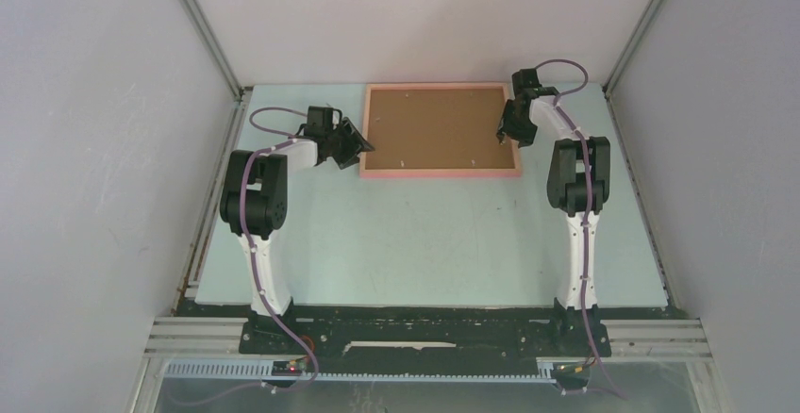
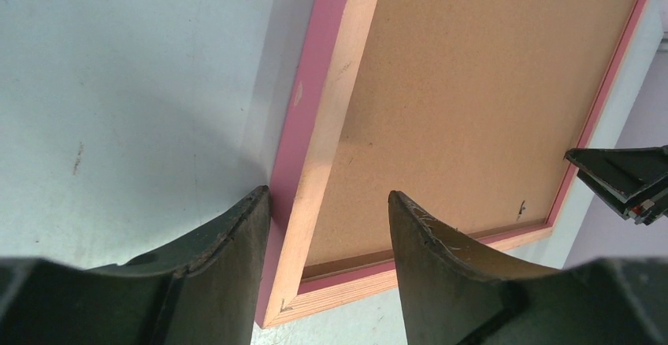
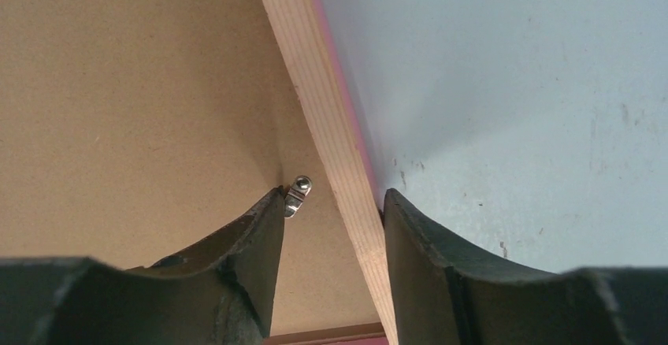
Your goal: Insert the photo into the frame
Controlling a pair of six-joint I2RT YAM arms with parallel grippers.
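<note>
now left gripper (image 2: 328, 194) and right gripper (image 3: 332, 193) straddle the frame (image 1: 441, 172) — parted.

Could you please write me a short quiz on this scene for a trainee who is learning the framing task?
1. True or false: the frame lies with its brown backing board facing up.
2. Which part of the frame does the left gripper straddle? A: its left rail; B: its far rail; C: the board's middle.
3. What small metal part sits beside the right gripper's inner finger?
Key: 1 true; 2 A; 3 a clip on the backing board.
</note>
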